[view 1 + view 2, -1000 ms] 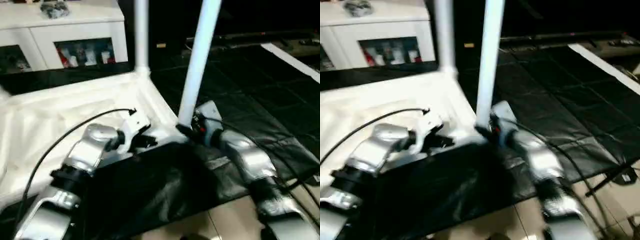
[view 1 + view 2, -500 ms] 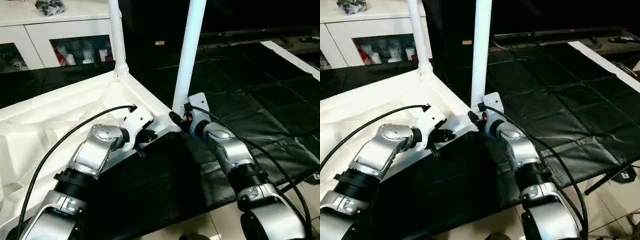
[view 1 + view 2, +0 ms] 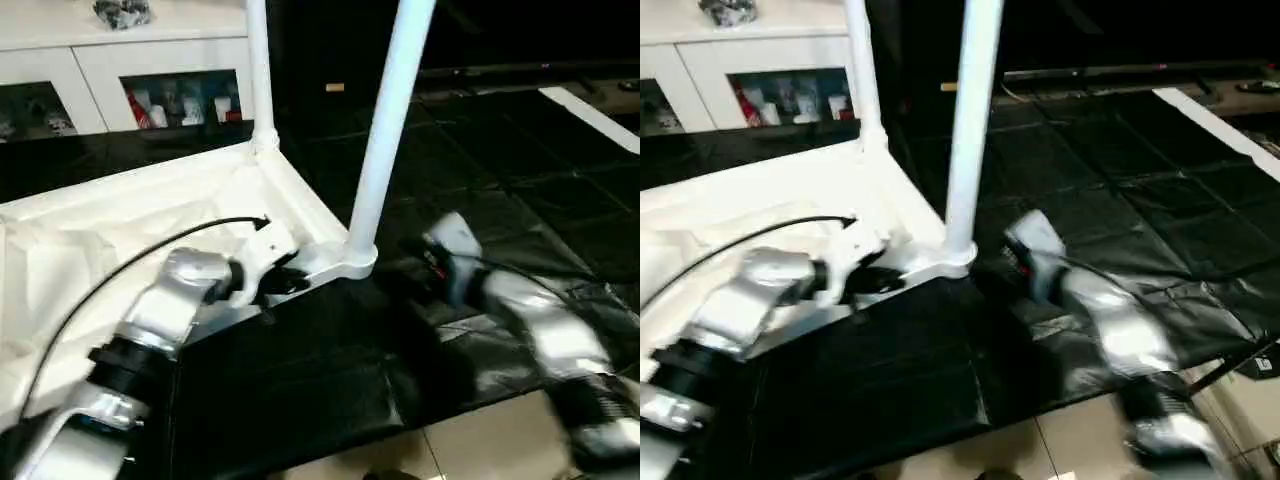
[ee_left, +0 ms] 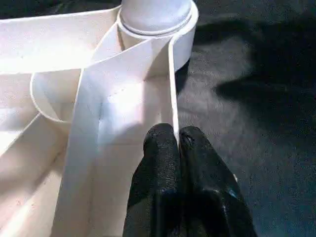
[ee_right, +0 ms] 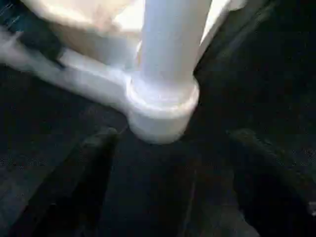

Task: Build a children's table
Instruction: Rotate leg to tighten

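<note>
The table top (image 3: 120, 230) lies upside down on a black mat (image 3: 470, 180), ribbed underside up. Two legs stand upright in its corner sockets: a near leg (image 3: 385, 140) and a far leg (image 3: 258, 70). The left end effector (image 4: 178, 143) is closed on the thin rim wall of the table top, just beside the near leg's socket (image 4: 155, 22). The right end effector (image 5: 168, 163) stands open, its two fingers (image 5: 96, 163) spread to either side of that socket and apart from it, over the mat. A white cabinet (image 3: 130, 70) with glass doors stands behind.
</note>
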